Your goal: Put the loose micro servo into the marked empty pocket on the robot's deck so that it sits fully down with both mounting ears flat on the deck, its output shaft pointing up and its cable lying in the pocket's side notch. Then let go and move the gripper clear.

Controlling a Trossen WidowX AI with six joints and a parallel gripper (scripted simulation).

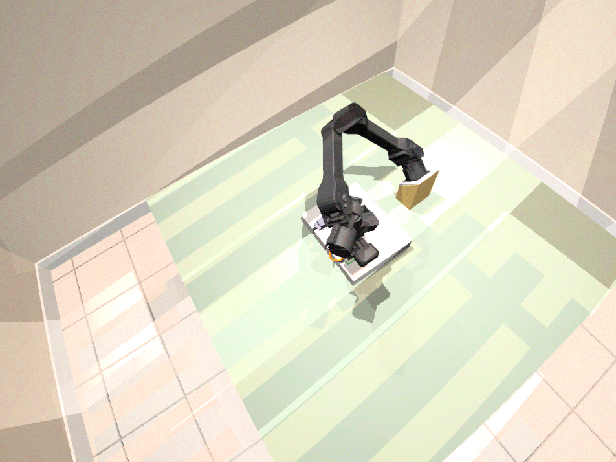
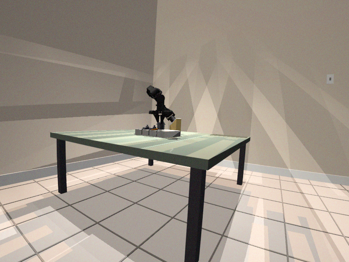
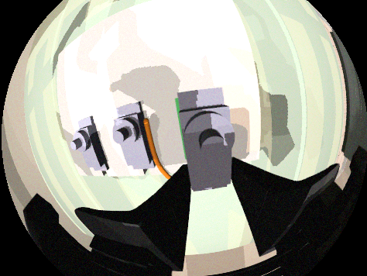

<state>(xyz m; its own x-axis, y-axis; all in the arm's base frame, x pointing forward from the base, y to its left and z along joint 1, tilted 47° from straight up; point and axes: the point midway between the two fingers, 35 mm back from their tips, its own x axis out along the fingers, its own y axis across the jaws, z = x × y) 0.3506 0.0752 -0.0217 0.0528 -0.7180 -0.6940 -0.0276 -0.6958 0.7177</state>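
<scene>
My gripper is shut on the loose micro servo, with its output shaft towards the wrist camera, pointing up. The servo is over the white deck; whether it touches the deck is unclear. The green pocket outline shows along the servo's left side in the wrist view; the servo hides the pocket and notch. The orange cable curves from beside the middle fitted servo to behind the left finger. In the top view the arm hides the fingertips and held servo.
Two fitted servos stand in the deck, left of the held servo in the wrist view. A tan block stands by the arm's base, beyond the deck. The deck sits on a green table.
</scene>
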